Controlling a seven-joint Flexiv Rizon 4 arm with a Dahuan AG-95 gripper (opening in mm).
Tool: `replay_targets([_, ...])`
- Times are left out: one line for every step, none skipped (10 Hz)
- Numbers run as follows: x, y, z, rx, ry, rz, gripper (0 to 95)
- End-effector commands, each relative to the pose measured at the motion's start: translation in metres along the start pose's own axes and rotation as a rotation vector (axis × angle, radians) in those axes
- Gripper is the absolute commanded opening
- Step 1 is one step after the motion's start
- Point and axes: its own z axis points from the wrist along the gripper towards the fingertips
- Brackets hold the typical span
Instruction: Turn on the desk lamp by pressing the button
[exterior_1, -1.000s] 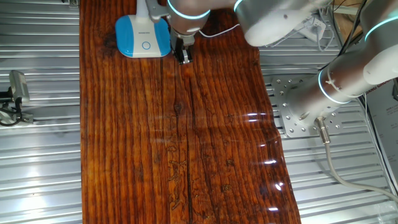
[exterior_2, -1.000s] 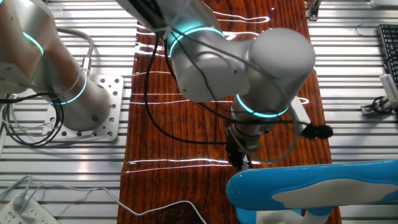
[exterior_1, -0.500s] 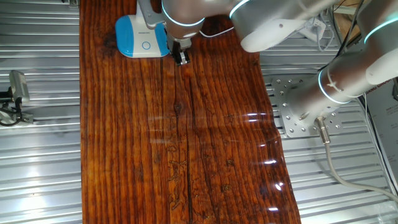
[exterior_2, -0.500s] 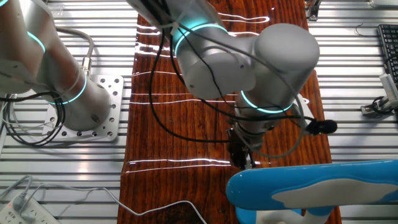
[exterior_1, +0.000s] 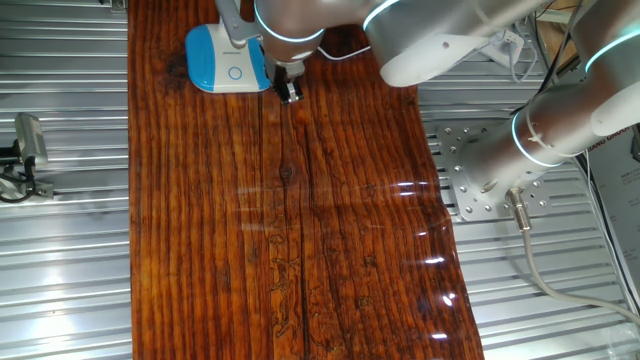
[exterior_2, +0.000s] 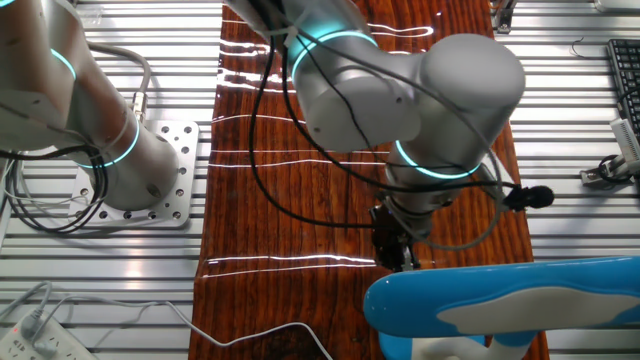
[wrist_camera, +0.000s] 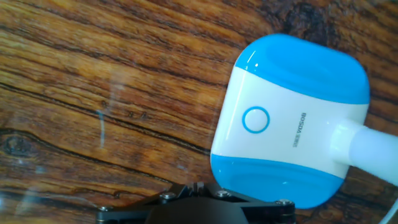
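Hand view: button (wrist_camera: 255, 119) centred on desk lamp (wrist_camera: 292, 118).

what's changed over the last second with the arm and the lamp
The gripper has barely moved sideways over the table, staying right beside the desk lamp's base. It hasn't reached the button yet. The lamp itself hasn't moved.

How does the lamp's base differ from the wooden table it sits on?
The desk lamp base is glossy blue and white with rounded corners; the table is dark reddish-brown with streaky grain. The base is small and bears a ringed button; the table is long and plain. Both shine under the lights.
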Motion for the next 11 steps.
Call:
replay_targets([-0.005, -0.002, -0.001, 0.01, 0.012, -0.025, 0.0])
replay_targets([-0.007, -0.003, -0.002, 0.012, 0.013, -0.032, 0.0])
replay_targets([-0.01, -0.004, -0.001, 0.016, 0.015, -0.039, 0.0])
replay_targets([-0.012, -0.004, -0.001, 0.017, 0.014, -0.045, 0.0])
replay_targets([-0.014, -0.005, 0.0, 0.018, 0.011, -0.055, 0.0])
replay_targets([-0.016, -0.006, -0.001, 0.018, 0.012, -0.062, 0.0])
replay_targets([-0.022, -0.008, -0.004, 0.02, 0.015, -0.086, 0.0])
replay_targets([-0.026, -0.01, -0.006, 0.018, 0.019, -0.098, 0.0])
replay_targets([-0.028, -0.01, -0.007, 0.017, 0.023, -0.1, 0.0])
replay_targets([-0.03, -0.011, -0.008, 0.023, 0.023, -0.117, 0.0])
replay_targets([-0.032, -0.011, -0.008, 0.039, 0.021, -0.14, 0.0])
